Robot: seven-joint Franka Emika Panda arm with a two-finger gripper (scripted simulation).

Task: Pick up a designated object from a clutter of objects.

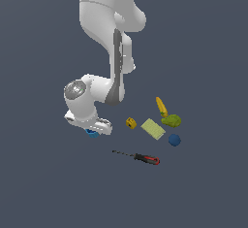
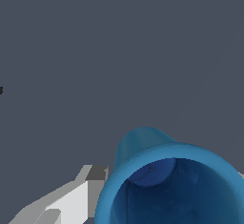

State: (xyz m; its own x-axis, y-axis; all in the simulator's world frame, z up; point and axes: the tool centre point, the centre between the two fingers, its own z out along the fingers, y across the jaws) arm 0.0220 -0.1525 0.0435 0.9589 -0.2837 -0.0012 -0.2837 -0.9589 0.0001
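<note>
Nearest, the small bright blue hollow tapered cup [image 2: 171,185] fills the lower right of the wrist view beside one grey finger [image 2: 71,201]; whether the jaws grip it I cannot tell. Lower-left in the exterior view, under the gripper [image 1: 92,131], lifting looks unfinished.

Flat, even simulator lighting, moderately dim; uniform grey-blue ground, no cast shadows. Soft highlights on white arm [image 1: 104,33] shells, no glare. Exterior view sharp but coarse; wrist view blocky, blue cup [image 2: 176,185] edges aliased

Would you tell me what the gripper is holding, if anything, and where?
The gripper surrounds the blue cup, one finger beside its outer wall, but contact cannot be confirmed.
</note>
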